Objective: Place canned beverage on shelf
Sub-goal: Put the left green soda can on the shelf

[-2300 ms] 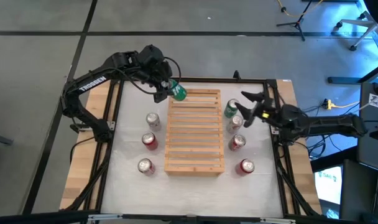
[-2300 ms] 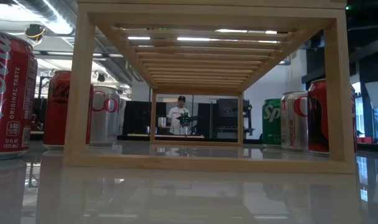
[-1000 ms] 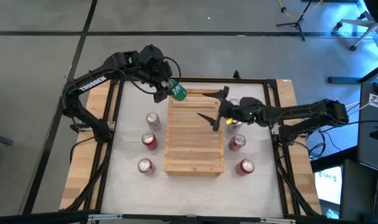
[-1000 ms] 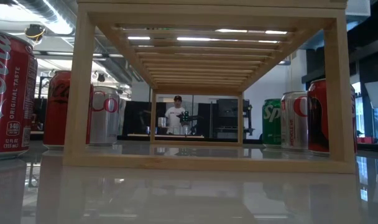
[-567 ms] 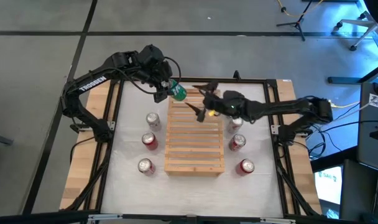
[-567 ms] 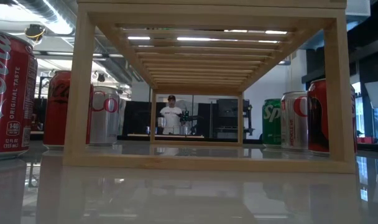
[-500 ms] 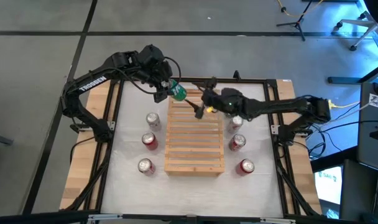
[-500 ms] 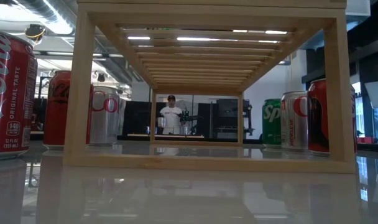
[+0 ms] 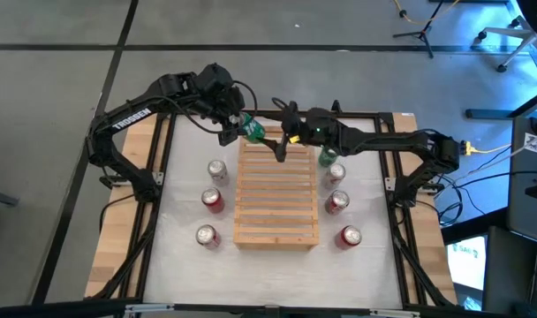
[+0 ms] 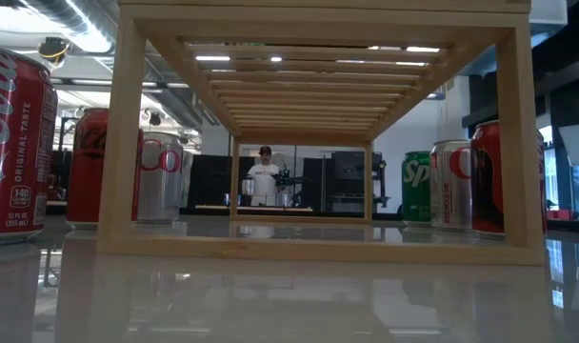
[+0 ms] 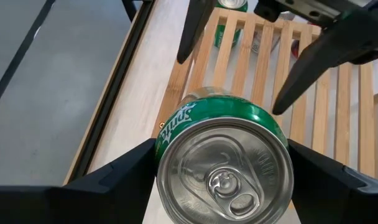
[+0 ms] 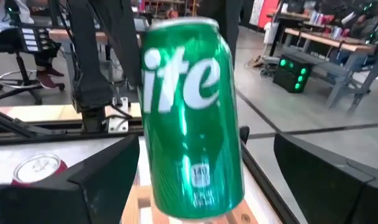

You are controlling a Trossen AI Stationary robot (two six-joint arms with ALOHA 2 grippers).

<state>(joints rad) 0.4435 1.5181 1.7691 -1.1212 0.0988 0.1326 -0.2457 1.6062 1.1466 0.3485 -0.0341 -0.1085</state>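
Upper centre of the high view: the left gripper [image 9: 238,126] grasps a green can [image 9: 253,131] above the top-left corner of the shelf [image 9: 277,187]. The right gripper [image 9: 281,129] reaches in from the right, fingers spread wide, just beside that can. The shelf sits mid-frame on the white table [image 9: 176,256]. Three cans stand left of it, among them a red can [image 9: 213,200]. Four stand right of it, including a second green can [image 9: 327,157] partly under the right arm.

Low view: neither gripper nor the held can appears. The shelf [image 10: 128,133] frames the picture. Red cans [image 10: 18,143] and a silver can stand at the left edge; a green Sprite can [image 10: 416,186], a silver can [image 10: 450,185] and a red one stand at the right. Beyond, a person [image 10: 264,176] stands in the room.

Left wrist view: the green can [image 11: 224,165] is seen lid-on, clamped between the left fingers [image 11: 117,171] at lower frame. The right gripper's dark fingers [image 11: 313,62] stand apart on either side of its far end, over the slats [image 11: 248,59].

Right wrist view: the green can [image 12: 190,112] fills mid-frame, tilted, between the right fingers [image 12: 96,180], with clear gaps on both sides. A silver-topped can [image 12: 40,169] shows lower left. Desks and chairs fill the room behind.
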